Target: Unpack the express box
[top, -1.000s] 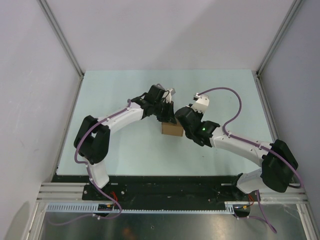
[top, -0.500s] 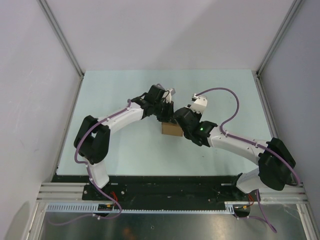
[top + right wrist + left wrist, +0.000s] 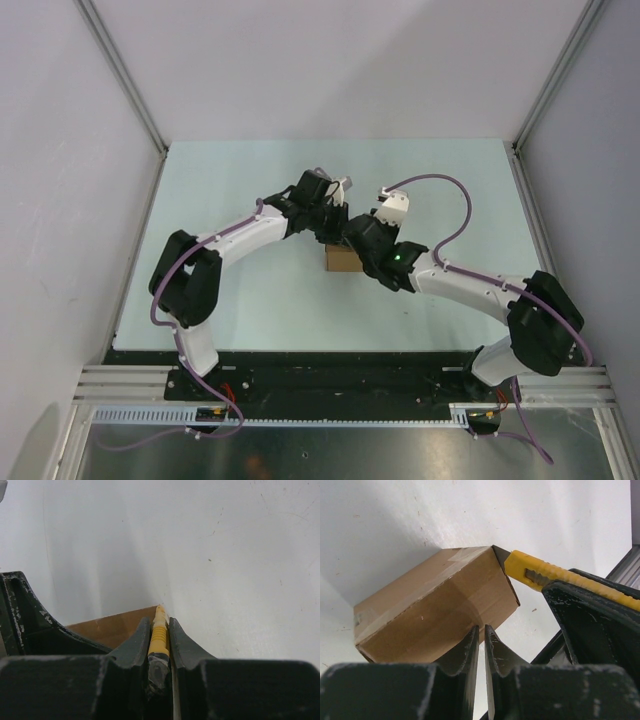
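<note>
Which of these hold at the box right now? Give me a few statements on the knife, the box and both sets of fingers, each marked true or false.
1. The right fingers grip the yellow knife. True.
2. The yellow knife's tip is at a top corner of the express box. True.
3. The express box's flaps stand open. False: they are closed, with tape along the top.
4. The left fingers are spread wide around the express box. False: they are nearly together, tips at the box's side.
</note>
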Available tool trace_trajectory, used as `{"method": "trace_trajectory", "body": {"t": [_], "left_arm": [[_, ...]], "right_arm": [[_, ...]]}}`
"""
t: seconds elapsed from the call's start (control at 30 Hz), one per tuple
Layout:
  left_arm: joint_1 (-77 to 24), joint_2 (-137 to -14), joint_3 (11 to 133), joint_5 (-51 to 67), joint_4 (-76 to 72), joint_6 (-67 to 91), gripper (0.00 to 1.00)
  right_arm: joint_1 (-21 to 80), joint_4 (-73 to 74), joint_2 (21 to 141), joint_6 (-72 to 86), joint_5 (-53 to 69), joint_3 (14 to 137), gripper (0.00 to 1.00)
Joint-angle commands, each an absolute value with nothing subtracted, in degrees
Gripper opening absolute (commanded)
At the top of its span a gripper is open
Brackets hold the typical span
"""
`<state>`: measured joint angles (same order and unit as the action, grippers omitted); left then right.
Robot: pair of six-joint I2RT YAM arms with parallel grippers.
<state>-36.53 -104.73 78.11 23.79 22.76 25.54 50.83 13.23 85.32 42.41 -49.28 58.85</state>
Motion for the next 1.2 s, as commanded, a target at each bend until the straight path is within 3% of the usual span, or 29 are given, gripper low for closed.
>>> {"method": "trace_trajectory", "body": {"t": [0.0,0.3,0.67,0.93,1.17], "left_arm": [[-37.27,-108.98,75.94,20.22,28.04,24.26,0.16],[-37.0,-108.81,75.94,20.04,28.04,24.17,0.16],[-36.91,-103.28,78.13,19.16,28.12,24.34,0.36],[-36.74,-99.93,84.63,22.85,28.12,26.63,0.47],[-36.39,-96.6,86.31,21.62,28.12,27.33,0.54]], "right_arm": [[50.89,12.75,87.37,42.63,-47.46,59.5,0.0],[50.36,7.65,76.21,36.74,-50.44,59.5,0.0],[44.21,22.57,67.33,47.71,-47.82,59.5,0.0],[37.19,29.27,63.99,50.45,-38.95,56.52,0.0],[26.21,24.18,63.02,47.56,-16.76,47.03,0.0]]}}
